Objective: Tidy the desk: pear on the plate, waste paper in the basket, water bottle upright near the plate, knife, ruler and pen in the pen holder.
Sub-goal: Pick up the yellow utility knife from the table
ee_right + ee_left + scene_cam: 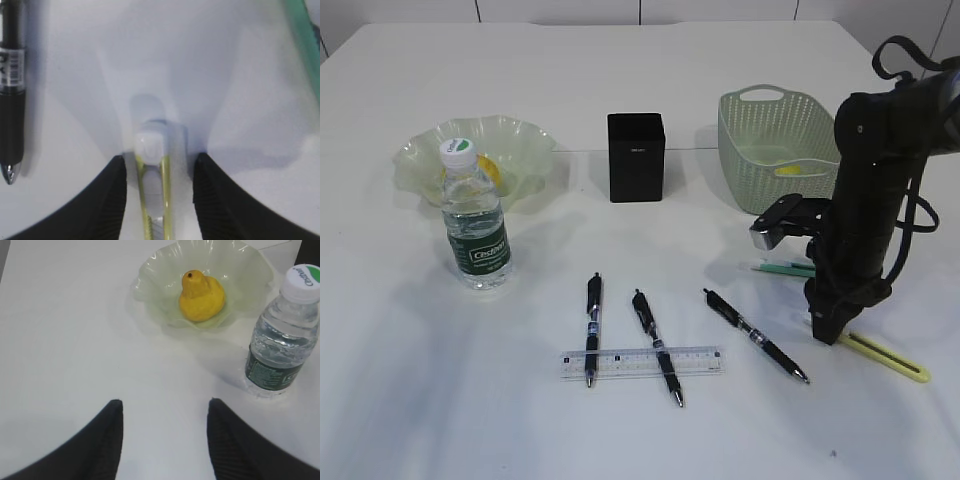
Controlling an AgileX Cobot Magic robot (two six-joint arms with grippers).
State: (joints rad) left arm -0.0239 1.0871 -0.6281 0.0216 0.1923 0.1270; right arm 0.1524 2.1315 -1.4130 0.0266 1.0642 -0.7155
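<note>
The yellow pear (201,295) lies in the green glass plate (155,275). The water bottle (282,340) stands upright beside it. My left gripper (165,407) hovers open over bare desk in front of them. My right gripper (159,159) points down, open, its jaws astride the white end of the yellow knife (152,175) with a gap on each side. The knife (885,358) lies flat at the right. Three pens (592,328) and the clear ruler (642,362) lie at the front. The black pen holder (636,157) and basket (775,150) stand behind. Waste paper is hidden.
A teal stick-like thing (785,268) lies just behind the right arm. A small yellow patch (788,171) shows through the basket wall; I cannot tell what it is. One black pen (11,90) lies left of the right gripper.
</note>
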